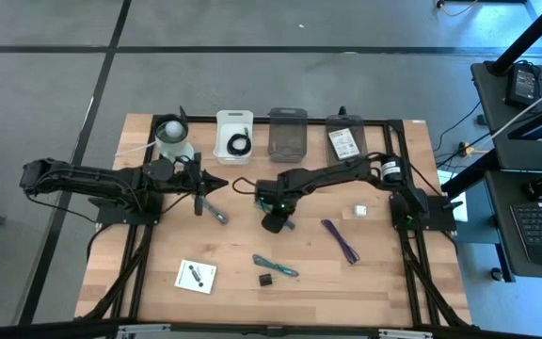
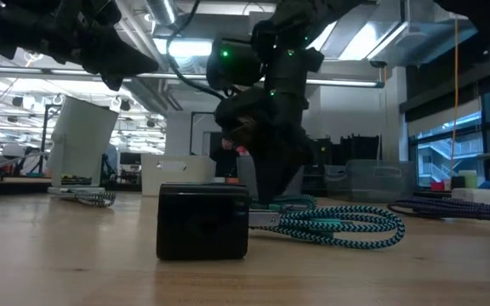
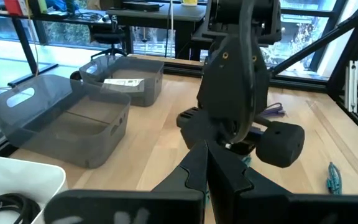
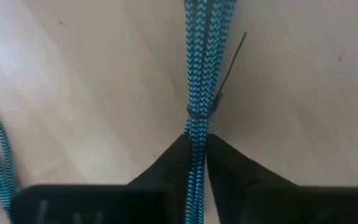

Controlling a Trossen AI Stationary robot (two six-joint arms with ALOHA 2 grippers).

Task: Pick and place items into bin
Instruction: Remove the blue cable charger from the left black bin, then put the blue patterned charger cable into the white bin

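Note:
My right gripper (image 1: 273, 226) points down at mid-table and is shut on the teal tie (image 4: 197, 62), a braided teal-and-black cord bundle (image 1: 276, 266). The tiny black block (image 1: 266, 280) sits just nearer; in the low view it stands in front (image 2: 202, 221). My left gripper (image 3: 206, 149) hovers shut and empty left of centre (image 1: 200, 200), next to the grey-teal braided cord bundle lying on the table. The purple strip (image 1: 340, 240), white cube (image 1: 358, 210) and a white printed card (image 1: 196, 275) lie loose on the wood. The black coiled cable (image 1: 240, 144) sits in the white bin. My right gripper pinches the teal tie's bundled strands between its two fingers (image 4: 166, 168), just short of the thin black band (image 4: 197, 112) that wraps them. The fingers come from above, one on either side of the strands. The tie's loops (image 2: 339, 225) lie on the table.
Along the far edge stand a white bin (image 1: 222, 121), an empty grey bin (image 1: 287, 135) and a grey bin (image 1: 346, 141) holding a printed card, with a white cup-like object (image 1: 172, 139) to their left. Bare wood lies at the near right.

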